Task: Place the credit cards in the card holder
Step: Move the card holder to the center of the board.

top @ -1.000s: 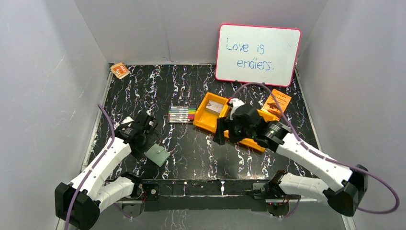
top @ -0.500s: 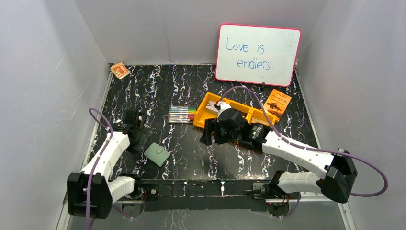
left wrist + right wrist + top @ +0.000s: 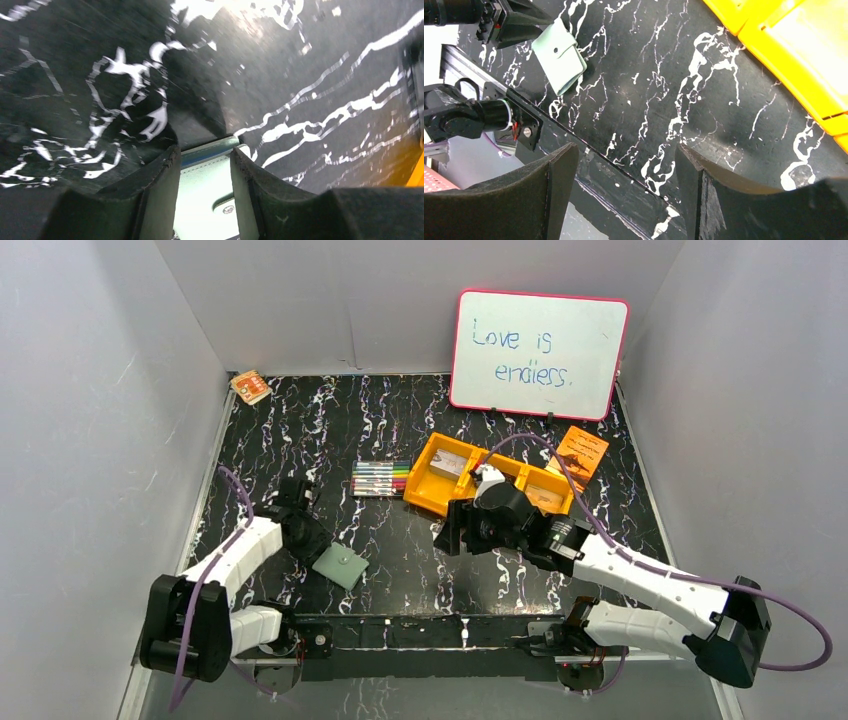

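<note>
The grey-green card holder (image 3: 341, 566) lies folded on the black marbled table at the near left. My left gripper (image 3: 312, 540) sits low at its left end. In the left wrist view the card holder (image 3: 207, 190) fills the narrowed gap between the fingers of my left gripper (image 3: 205, 152); a clamp does not show. A pale grey credit card (image 3: 449, 462) lies in the left compartment of the orange bin (image 3: 425, 495), a tan one (image 3: 543, 496) in its right compartment. My right gripper (image 3: 448, 533) hovers open and empty in front of the bin. The right wrist view shows my right gripper (image 3: 624, 150) and the card holder (image 3: 560, 56).
Coloured markers (image 3: 380, 478) lie left of the bin. A whiteboard (image 3: 540, 352) leans on the back wall, with an orange booklet (image 3: 580, 452) below it. An orange-and-white packet (image 3: 250, 387) sits in the far left corner. A black rail (image 3: 430, 630) runs along the near edge.
My left gripper's jaws have narrowed and it has come in low at the card holder, which slid right and turned. My right gripper shifted a little in front of the bin.
</note>
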Motion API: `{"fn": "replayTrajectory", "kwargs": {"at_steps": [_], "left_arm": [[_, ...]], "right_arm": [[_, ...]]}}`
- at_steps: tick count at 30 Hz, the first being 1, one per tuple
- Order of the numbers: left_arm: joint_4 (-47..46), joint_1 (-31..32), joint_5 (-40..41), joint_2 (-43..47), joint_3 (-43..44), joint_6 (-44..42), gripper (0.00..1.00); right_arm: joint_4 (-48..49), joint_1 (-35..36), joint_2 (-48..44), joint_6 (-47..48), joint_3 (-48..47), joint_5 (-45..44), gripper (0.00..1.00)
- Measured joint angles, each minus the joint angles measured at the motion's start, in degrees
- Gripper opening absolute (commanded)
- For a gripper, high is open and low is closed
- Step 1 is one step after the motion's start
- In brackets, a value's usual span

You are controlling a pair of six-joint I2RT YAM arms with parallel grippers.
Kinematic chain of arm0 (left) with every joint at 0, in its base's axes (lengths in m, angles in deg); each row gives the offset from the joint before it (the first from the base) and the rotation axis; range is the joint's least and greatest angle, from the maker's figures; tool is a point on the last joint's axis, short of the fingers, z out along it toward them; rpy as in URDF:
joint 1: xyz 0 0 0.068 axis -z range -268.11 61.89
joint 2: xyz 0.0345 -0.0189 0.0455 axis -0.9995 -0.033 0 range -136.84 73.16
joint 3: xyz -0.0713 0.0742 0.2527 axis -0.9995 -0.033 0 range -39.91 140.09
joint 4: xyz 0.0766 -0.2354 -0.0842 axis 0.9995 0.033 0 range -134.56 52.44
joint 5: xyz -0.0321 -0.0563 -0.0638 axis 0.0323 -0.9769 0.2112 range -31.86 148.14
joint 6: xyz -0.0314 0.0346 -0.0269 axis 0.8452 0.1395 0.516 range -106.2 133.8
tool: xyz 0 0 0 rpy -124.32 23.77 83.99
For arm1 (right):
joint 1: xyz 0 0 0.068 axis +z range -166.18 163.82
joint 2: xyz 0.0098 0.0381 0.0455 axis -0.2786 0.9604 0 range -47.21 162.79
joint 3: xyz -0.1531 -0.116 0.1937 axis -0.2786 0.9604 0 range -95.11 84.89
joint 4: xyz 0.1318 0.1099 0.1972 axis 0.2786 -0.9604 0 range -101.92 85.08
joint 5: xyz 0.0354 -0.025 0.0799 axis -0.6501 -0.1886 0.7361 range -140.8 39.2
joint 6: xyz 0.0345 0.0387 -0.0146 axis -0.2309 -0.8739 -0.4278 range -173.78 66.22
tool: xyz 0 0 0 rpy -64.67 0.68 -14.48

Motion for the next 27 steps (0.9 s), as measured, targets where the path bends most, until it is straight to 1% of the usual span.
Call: {"fn": "replayTrajectory", "kwargs": {"at_steps": [6,12,14,18,19,20,24,27], "left_arm": [[-3.82,7.43,-2.8,0.44,-0.79,0.02,0.37],[-6.43,13.73,-4.17,-3.54,2.23,-0.17,0.37],[-6.69,14.93,-4.63,-4.04,4.07,-0.57,0.44],[-5.33,15.85,-4.87,-3.56,8.96,-2.03,0.81],[-4.74,15.87,-4.63,-2.84,10.01,-2.73,0.88],[-3.85,15.87,-4.04,-1.64,10.95,-3.08,0.92],[0.87,15.87,-0.35,8.15,12.33,-4.26,0.95],[4.31,15.87,1.31,16.61,12.0,-4.2,0.92]], "right_arm": [[-1.79,0.04,-1.66,-1.03,1.77,-0.92,0.77],[-3.32,0.24,-2.84,-1.99,2.36,-1.11,0.75],[-3.45,0.5,-3.02,-2.16,2.36,-1.11,0.75],[-4.33,1.57,-2.84,-2.19,2.29,-1.88,0.75],[-4.63,2.03,-2.6,-2.19,2.21,-2.29,0.75],[-5.05,2.82,-2.12,-2.19,1.97,-3.04,0.76],[-5.97,6.56,2.23,-2.19,-0.46,-6.23,0.77],[-5.44,8.92,7.19,-2.21,-2.91,-8.02,0.76]]}}
